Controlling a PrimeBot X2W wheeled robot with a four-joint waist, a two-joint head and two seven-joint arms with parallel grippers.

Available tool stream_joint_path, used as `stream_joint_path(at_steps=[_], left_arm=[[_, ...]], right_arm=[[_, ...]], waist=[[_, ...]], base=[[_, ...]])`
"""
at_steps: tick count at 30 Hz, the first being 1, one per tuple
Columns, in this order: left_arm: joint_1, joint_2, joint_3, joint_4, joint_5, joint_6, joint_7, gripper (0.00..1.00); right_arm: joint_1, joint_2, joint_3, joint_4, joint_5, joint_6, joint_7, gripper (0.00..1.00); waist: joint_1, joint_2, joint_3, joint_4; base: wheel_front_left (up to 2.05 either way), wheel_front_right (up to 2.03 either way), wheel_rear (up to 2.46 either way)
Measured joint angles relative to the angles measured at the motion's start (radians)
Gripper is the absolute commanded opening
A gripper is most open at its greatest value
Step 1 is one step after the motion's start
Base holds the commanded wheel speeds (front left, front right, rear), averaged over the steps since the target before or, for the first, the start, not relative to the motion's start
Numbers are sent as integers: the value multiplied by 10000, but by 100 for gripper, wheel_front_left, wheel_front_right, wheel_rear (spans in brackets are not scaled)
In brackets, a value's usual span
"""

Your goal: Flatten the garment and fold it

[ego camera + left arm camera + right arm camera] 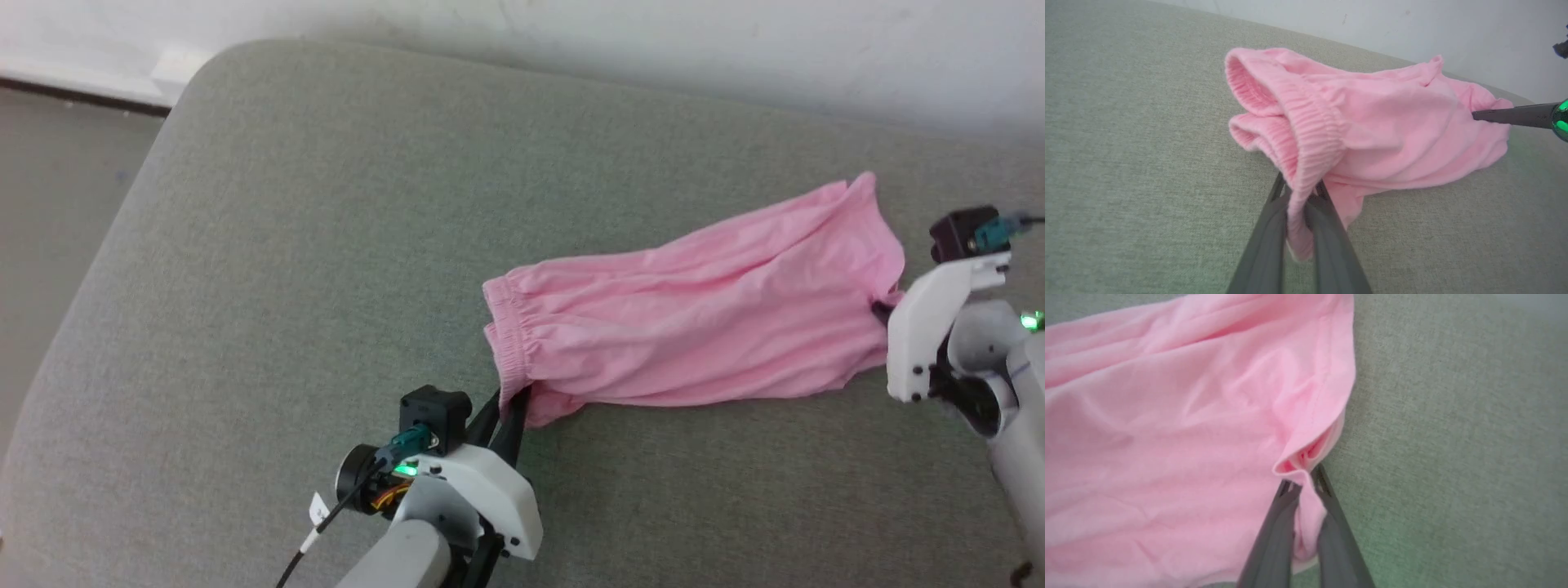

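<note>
The garment (694, 302), a light pink pair of shorts, lies stretched across the grey-green cushion from centre to right. Its gathered waistband (506, 335) faces left. My left gripper (510, 400) is shut on the waistband's near corner; in the left wrist view the ribbed band (1310, 134) hangs pinched at my left gripper (1300, 192). My right gripper (882, 310) is shut on the leg hem at the garment's right end; the right wrist view has a fold of hem (1306, 506) squeezed in that gripper (1302, 482). The garment (1167, 437) is wrinkled and bunched.
The cushion (286, 245) has a rounded far-left corner, with floor (57, 180) beyond its left edge. A white wall (653, 41) runs along the back. My right gripper's dark finger (1515, 115) reaches in from the right of the left wrist view.
</note>
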Motion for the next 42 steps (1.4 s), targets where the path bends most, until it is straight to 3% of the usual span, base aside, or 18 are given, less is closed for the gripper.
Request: stream_joint_path(at_steps=[6, 13, 18, 25, 34, 35, 36, 37, 42], left_arm=[[382, 343, -38, -71, -150, -171, 94, 0], [1033, 675, -280, -368, -441, -499, 583, 0], [1446, 976, -520, -568, -658, -639, 1156, 0], [1927, 1421, -757, -671, -1070, -794, 2224, 0], [1975, 1530, -876, -663, -1200, -817, 2648, 0], [1976, 1534, -888, -648, -1204, -867, 2648, 0], [1976, 1542, -905, -644, -1197, -869, 2629, 48], [1977, 1551, -911, -654, -1193, -872, 2556, 100], [2007, 1749, -742, -1001, -1127, -865, 1810, 100]], right_arm=[[1365, -123, -380, -809, 989, 2, -617, 0], [3737, 35, -1764, -2585, 1177, 2, -1057, 0], [5945, 848, -3304, -4219, 786, 2, -965, 0], [7995, 2654, -4671, -6178, -136, 0, -247, 0], [8050, 2892, -4661, -6497, -529, -10, -209, 0], [8039, 2872, -4667, -6506, -533, -10, -219, 45], [8045, 2784, -4619, -6548, -556, -12, -228, 100], [8044, 2677, -4591, -6610, -594, -12, -247, 100], [8047, 2251, -4638, -7120, -811, -12, -489, 100]], waist=[[0, 0, -606, -378], [-1, 0, -1229, -1010], [-1, 0, -1539, -1478], [-2, 0, -1811, -1869], [0, 0, -1757, -1811], [0, 0, -1765, -1787], [0, 0, -1779, -1758], [1, 0, -1798, -1725], [0, 0, -1987, -1564]], base=[[0, 0, 0], [0, 0, 0], [0, 0, 0], [0, 0, 0], [0, 0, 0], [0, 0, 0], [0, 0, 0], [0, 0, 0], [0, 0, 0]])
